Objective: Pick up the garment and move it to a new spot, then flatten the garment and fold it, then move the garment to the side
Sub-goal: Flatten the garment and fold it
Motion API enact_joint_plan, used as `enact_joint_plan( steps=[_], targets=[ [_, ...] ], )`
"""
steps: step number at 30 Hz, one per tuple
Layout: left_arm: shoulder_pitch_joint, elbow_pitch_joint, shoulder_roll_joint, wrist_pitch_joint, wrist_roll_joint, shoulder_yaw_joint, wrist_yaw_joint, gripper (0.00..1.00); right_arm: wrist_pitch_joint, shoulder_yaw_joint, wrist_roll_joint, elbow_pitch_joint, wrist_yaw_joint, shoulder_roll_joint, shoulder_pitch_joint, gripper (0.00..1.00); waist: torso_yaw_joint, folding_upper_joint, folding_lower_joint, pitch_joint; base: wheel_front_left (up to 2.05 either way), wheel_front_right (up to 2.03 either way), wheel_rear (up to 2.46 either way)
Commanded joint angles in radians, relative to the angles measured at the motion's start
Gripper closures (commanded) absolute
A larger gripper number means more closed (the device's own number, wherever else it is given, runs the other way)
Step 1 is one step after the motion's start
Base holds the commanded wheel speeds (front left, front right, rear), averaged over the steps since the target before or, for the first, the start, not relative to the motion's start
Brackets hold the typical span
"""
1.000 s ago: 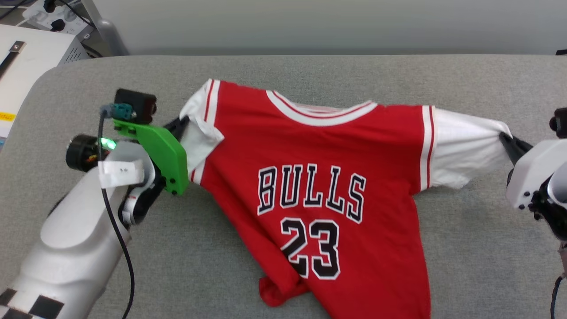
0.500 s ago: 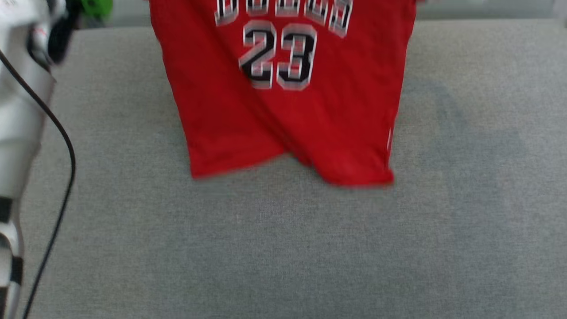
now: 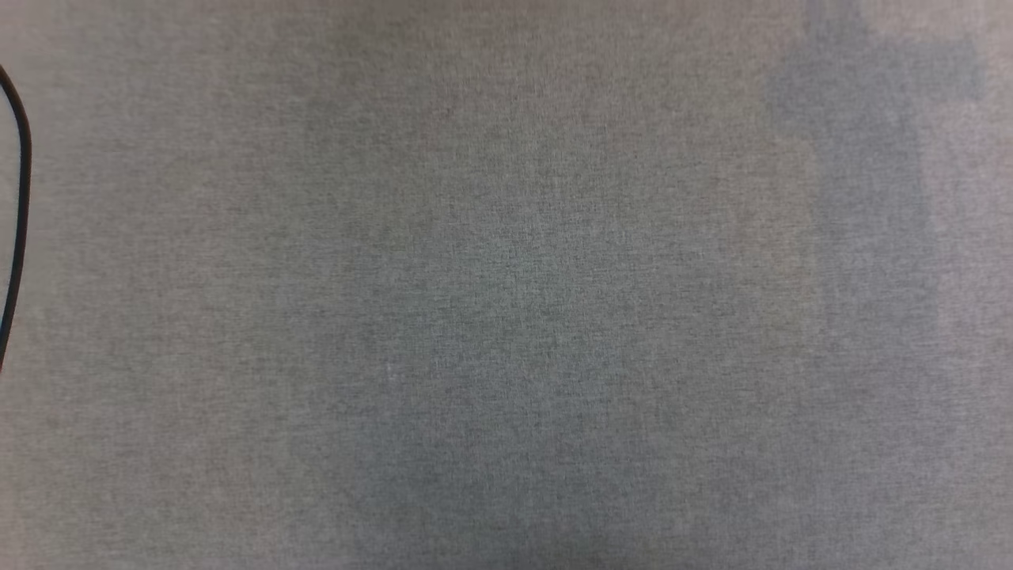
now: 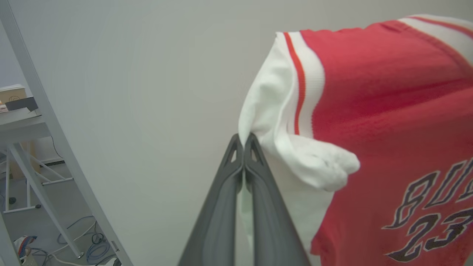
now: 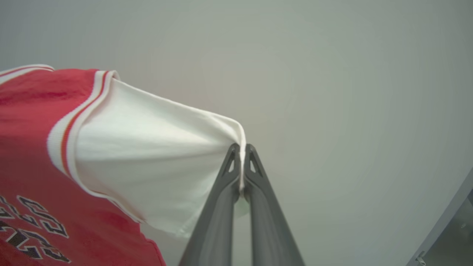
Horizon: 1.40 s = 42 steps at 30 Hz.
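The garment (image 4: 384, 107) is a red jersey T-shirt with white sleeves, striped trim and black-and-white print, hanging in the air before a pale wall. In the left wrist view my left gripper (image 4: 243, 142) is shut on the edge of one white sleeve, with the red body spreading to the right. In the right wrist view my right gripper (image 5: 242, 150) is shut on the hem of the other white sleeve (image 5: 147, 159), and the garment (image 5: 33, 122) stretches to the left. The head view looks down on the grey fabric surface (image 3: 506, 301).
A black cable (image 3: 20, 206) curves along the left edge of the head view. In the left wrist view a grey metal post (image 4: 55, 136) slants at the left, with a table frame and floor cables (image 4: 92, 247) behind it.
Both arms have lifted the garment off the grey surface. The head camera has tilted down, so the shirt has left its view.
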Motion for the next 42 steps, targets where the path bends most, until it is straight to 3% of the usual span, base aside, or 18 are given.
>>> enact_joint_plan(
  steps=[1,12,19,25,32,42],
  targets=[
    [-0.011,0.023,0.003,-0.015,0.004,0.002,-0.004,1.0,-0.01,0.007,-0.002,0.021,-0.002,-0.001,-0.007,1.0,-0.021,0.0,-0.0001,0.07,0.0,0.0,0.0],
    [0.062,0.201,-0.06,-0.101,-0.049,-0.005,-0.06,1.0,-0.085,0.141,0.096,0.133,-0.002,0.057,0.068,1.0,-0.037,0.0,-0.0001,0.142,0.0,0.0,0.0],
    [0.272,0.238,-0.078,-0.142,-0.124,0.012,-0.08,1.0,-0.166,0.25,0.195,0.109,-0.002,0.037,0.271,1.0,-0.026,0.0,-0.0001,0.078,0.0,0.0,0.0],
    [0.548,0.091,-0.08,-0.149,-0.136,0.044,-0.082,1.0,-0.216,0.299,0.268,0.006,-0.002,-0.028,0.53,1.0,0.004,0.0,-0.0001,-0.02,0.0,0.0,0.0],
    [0.907,-0.155,-0.092,-0.15,-0.09,0.131,-0.057,1.0,-0.204,0.253,0.321,-0.128,-0.002,-0.083,0.869,1.0,0.034,0.0,-0.0001,-0.144,0.0,0.0,0.0],
    [1.302,-0.346,-0.116,-0.15,-0.098,0.182,0.007,1.0,-0.101,0.069,0.297,-0.312,-0.002,-0.026,1.334,1.0,0.063,0.0,-0.0001,-0.317,0.0,0.0,0.0]
  ],
)
